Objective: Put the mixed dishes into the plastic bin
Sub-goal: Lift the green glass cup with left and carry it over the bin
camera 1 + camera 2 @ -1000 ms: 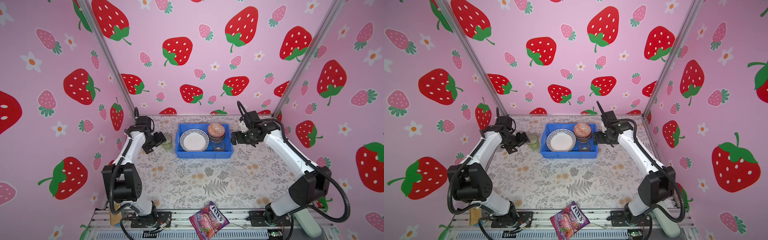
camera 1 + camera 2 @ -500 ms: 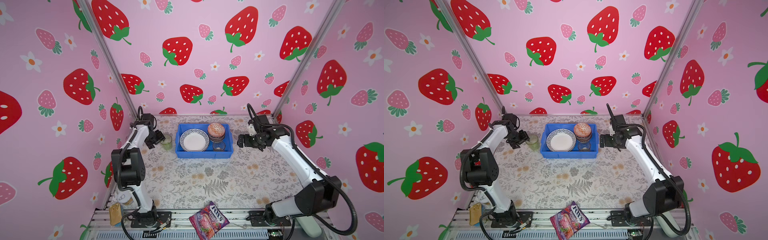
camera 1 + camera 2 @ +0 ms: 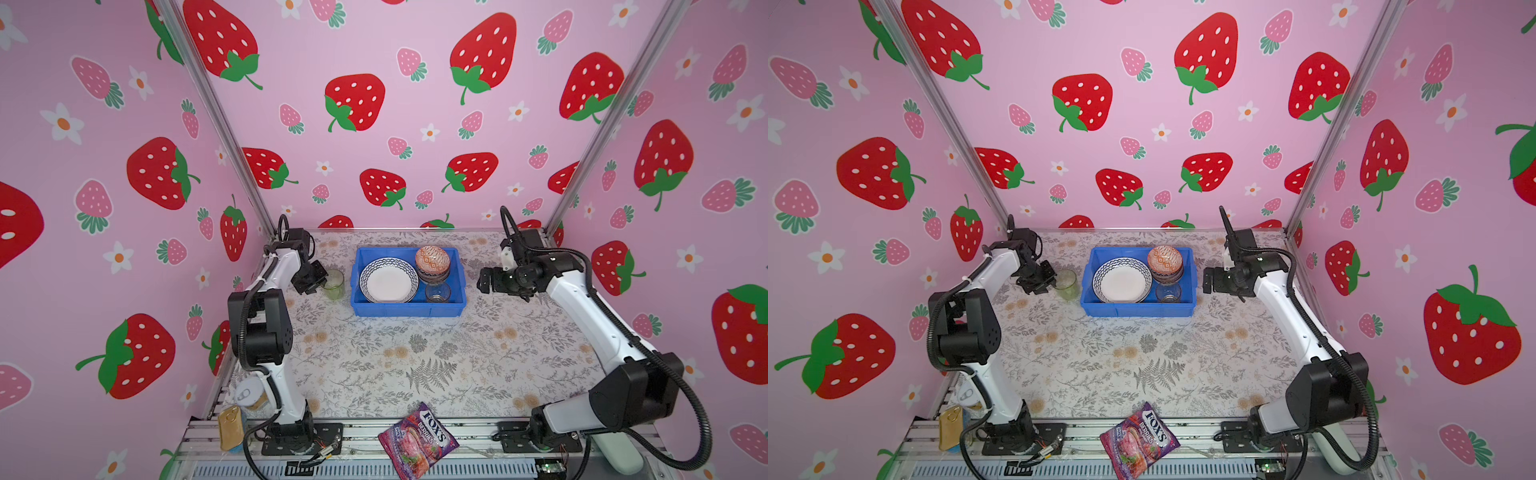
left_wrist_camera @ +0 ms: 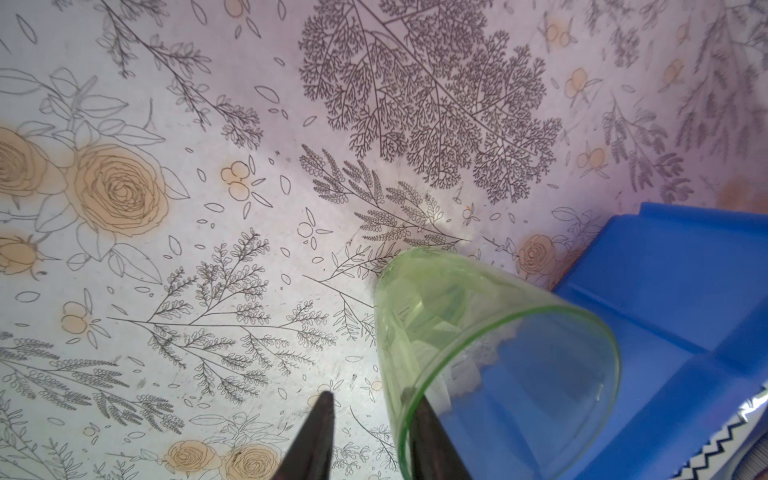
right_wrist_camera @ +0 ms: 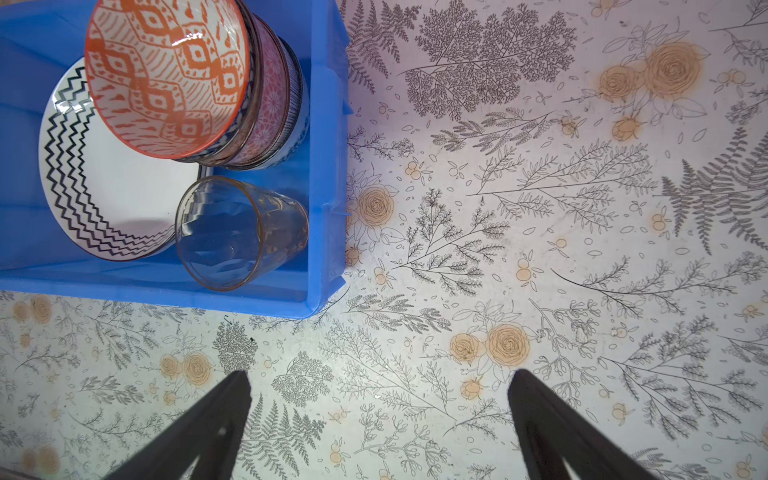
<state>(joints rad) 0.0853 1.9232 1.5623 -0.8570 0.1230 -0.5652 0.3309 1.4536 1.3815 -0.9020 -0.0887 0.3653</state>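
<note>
- Left gripper (image 4: 370, 401) is narrow. One black finger (image 4: 432, 440) pokes inside the green see-through glass cup (image 4: 478, 353). The other finger waits outside, so the cup's thin wall sits between them. A gap shows between the outside finger and the wall, so the cup is not squeezed tight yet.
- That green cup stands straight up, mouth on top, on the flowery table cover (image 3: 415, 365). It is just left of the bright blue plastic bin (image 3: 405, 309), close but not touching. It is the only dish I can see outside the bin.
- The left arm is much nearer the cup than the right arm. I think the cup must go up, then right, over the bin's left wall.
- Inside the bin, on its left side, lies the round white plate with a dark zigzag rim (image 3: 388, 284).
- On the bin's right side, at the back, sits a stack of small patterned bowls (image 3: 432, 259), orange one on top. In front of it stands a clear glass cup with a brownish rim (image 3: 437, 292).
- Right of the bin, the right gripper (image 5: 380, 374) is wide open and holds nothing.
- A second ago the left fingers were spread wide, and now they have closed in a lot. The green cup is on the same spot. The right gripper was right by the bin's right wall, and it has now backed away a little.
</note>
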